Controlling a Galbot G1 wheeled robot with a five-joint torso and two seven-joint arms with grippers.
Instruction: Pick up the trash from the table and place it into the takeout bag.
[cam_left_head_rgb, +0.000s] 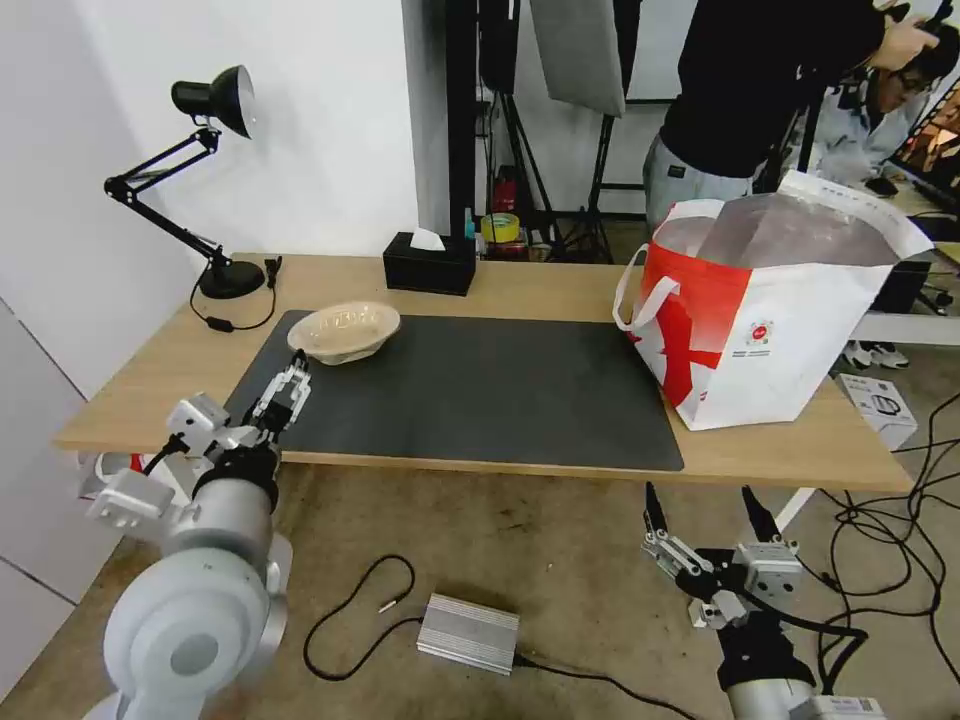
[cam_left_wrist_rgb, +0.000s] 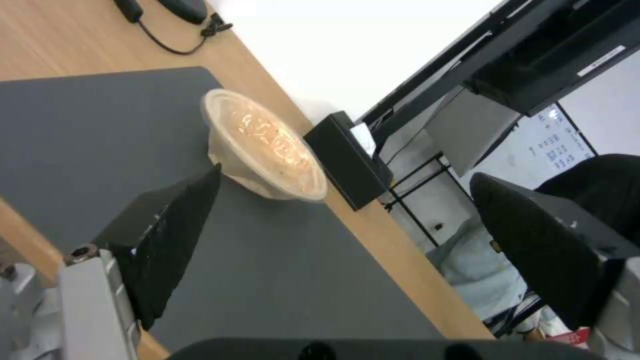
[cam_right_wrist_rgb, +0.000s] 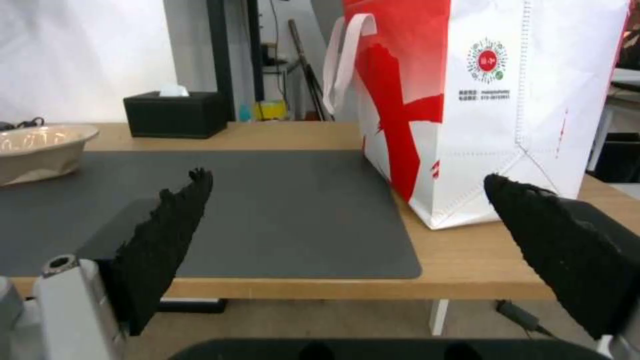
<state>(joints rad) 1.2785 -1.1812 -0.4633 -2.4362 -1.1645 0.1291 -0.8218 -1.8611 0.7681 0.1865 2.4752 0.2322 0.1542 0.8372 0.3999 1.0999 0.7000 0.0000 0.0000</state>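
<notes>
My left gripper, jaws released, hovers at the desk's front-left edge, aimed at the bowl. Right gripper, released, waits just beyond the front edge near the bag.

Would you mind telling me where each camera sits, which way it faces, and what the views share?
Head view: high on the robot, looking forward and down at the table; both arms show, left gripper over the mat's near corner, right gripper low before the table.
Left wrist view: low over the mat, facing the beige bowl between its open fingers.
Right wrist view: in front of the table's edge, facing the takeout bag.
Shared: bowl, mat and tissue box appear in all three.
</notes>
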